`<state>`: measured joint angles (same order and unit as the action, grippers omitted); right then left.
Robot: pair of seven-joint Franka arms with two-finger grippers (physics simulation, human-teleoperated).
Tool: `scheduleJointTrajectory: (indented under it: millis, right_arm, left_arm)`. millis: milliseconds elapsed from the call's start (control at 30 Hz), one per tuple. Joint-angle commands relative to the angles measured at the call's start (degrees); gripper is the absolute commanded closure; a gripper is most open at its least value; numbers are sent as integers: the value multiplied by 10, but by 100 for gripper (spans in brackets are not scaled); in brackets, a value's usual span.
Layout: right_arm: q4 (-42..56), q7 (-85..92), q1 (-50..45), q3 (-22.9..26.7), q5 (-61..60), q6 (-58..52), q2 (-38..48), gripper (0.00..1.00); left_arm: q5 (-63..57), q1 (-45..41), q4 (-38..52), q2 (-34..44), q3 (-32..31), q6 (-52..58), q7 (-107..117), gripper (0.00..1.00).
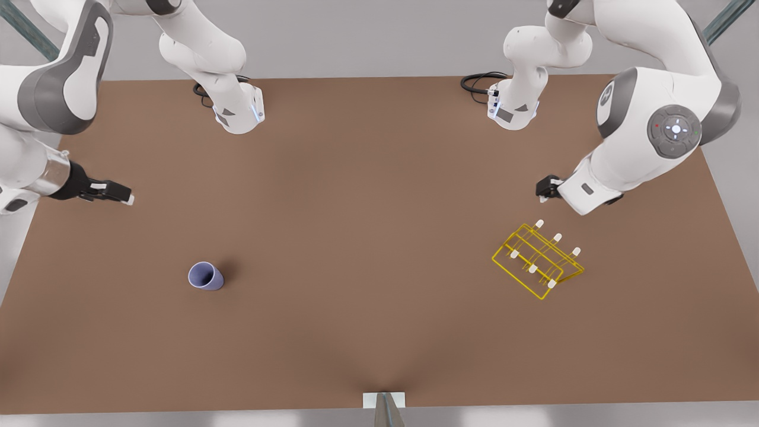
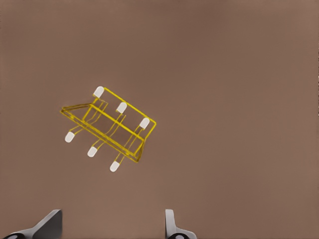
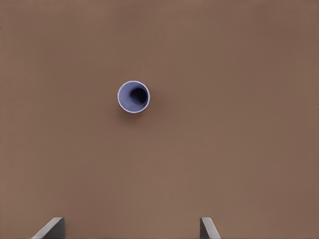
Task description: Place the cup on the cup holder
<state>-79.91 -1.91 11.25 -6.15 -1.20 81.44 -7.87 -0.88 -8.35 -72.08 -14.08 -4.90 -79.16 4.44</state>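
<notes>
Lavender cup upright — yellow wire cup holder well apart.

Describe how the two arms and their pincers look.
Both arms have glossy white shells with grey joint sections. The left pincer and the right pincer are black with pale fingertips. Black cables coil at both bases, and one joint cap carries a round button pad.

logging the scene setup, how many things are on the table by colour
lavender-blue: 1, the cup
yellow: 1, the cup holder, with 6 white-capped pegs
total: 2 on the table
</notes>
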Motion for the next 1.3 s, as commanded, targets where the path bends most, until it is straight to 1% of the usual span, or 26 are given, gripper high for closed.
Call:
scheduleJointTrajectory:
  millis: [0, 67, 100, 133, 200, 233, 300, 400, 500, 633, 767, 967, 1067, 1200, 1233, 1267]
  right_arm:
    - [0, -30, -11, -1, -2, 107, 0, 0]
    - [-2, -30, -9, -1, -6, 104, -2, 0]
    - [-19, -31, -8, -1, -7, 99, -3, 0]
    - [-37, -32, -7, -1, -10, 97, -12, 0]
    - [-29, -35, -17, -7, -11, 97, -50, 0]
    - [-27, -36, -20, -10, -13, 101, -58, 0]
    - [67, -65, -43, -10, -29, 94, -130, 0]
    - [96, -87, -74, -10, -29, 106, -172, 0]
    - [90, -91, -76, -10, -28, 119, -178, 0]
    - [86, -85, -78, -10, -3, 159, -214, 0]
    - [87, -104, -112, -10, -5, 161, -225, 0]
    - [86, -103, -108, -10, -3, 170, -231, 0]
    - [60, -100, -107, -9, -2, 207, -232, 0]
    - [51, -101, -114, -9, 21, 210, -244, 0]
    - [38, -102, -117, -10, 37, 217, -244, 0]
    - [5, -102, -120, -9, 38, 241, -236, 0]
  left_arm:
    - [1, 0, 1, -1, -2, -63, 66, 0]
    - [2, -5, 7, -5, -5, -64, 70, 0]
    - [-2, -2, 4, -7, -5, -64, 68, 0]
    - [4, 12, -1, -5, -4, -64, 66, 0]
    - [4, 17, -9, -5, -4, -61, 68, 0]
    - [7, 16, -7, -5, -4, -36, 67, 0]
    - [6, 17, -7, -8, -3, -28, 70, 0]
    - [7, 24, -5, -13, -1, -27, 72, 0]
    - [6, 23, -4, -13, -1, -25, 73, 0]
    - [6, 25, -6, -13, -1, -25, 82, 0]
    - [7, 25, -7, -13, -1, -21, 84, 0]
    - [4, 23, -8, -13, -2, -24, 83, 0]
    - [3, 18, -11, -12, -2, -20, 83, 0]
    - [4, 19, -12, -18, -2, -21, 85, 0]
    - [3, 18, -11, -22, -2, -21, 84, 0]
    - [3, 19, -11, -22, -2, -21, 84, 0]
